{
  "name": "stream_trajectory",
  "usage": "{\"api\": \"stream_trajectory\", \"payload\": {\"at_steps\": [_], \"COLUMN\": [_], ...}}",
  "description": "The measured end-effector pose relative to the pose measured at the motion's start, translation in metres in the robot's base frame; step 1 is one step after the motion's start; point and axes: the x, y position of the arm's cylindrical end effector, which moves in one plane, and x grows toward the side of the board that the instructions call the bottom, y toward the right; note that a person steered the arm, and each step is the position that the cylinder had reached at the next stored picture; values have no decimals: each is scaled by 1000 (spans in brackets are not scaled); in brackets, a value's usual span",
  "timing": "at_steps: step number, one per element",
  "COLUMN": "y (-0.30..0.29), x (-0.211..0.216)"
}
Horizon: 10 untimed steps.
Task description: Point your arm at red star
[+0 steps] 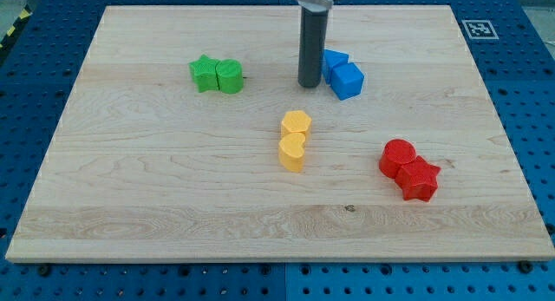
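Observation:
The red star (420, 180) lies at the view's lower right on the wooden board, touching a red cylinder (398, 156) just up and left of it. My tip (310, 84) stands near the view's top centre, right beside the left edge of the two blue blocks (342, 73). The tip is far up and left of the red star, with bare board and then the red cylinder between them.
A green star (204, 74) and a green cylinder (230, 76) touch at the view's upper left. Two yellow blocks (295, 140) sit stacked in line near the centre, below my tip. The board's right edge (501, 136) borders blue perforated table.

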Motion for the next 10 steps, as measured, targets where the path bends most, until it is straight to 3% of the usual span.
{"api": "stream_trajectory", "payload": {"at_steps": [4,8,10], "y": [14,79,108], "x": [108,215,203]}}
